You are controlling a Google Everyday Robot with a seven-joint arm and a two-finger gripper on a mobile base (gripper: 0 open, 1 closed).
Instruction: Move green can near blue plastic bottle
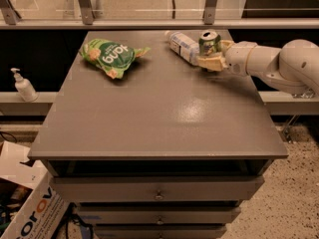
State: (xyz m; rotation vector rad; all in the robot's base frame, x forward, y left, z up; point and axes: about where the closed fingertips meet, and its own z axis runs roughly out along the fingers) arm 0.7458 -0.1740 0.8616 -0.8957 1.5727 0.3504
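Pump dispenser (22,85) stands on a ledge (35,100) beyond the left edge of the surface (159,118), well apart from everything else. Near the far left corner lies a flat green snack bag (110,57). Along the far edge, right of the middle, the blue plastic bottle (182,46) lies on its side. Just beside it, toward the far right corner, the green can (210,43) is upright, silver top up. The gripper (209,59) reaches in from the right edge, its pale fingers (205,62) clamped on the can's lower part. Whether can and bottle touch cannot be told. The white arm (279,63) extends past the right edge.
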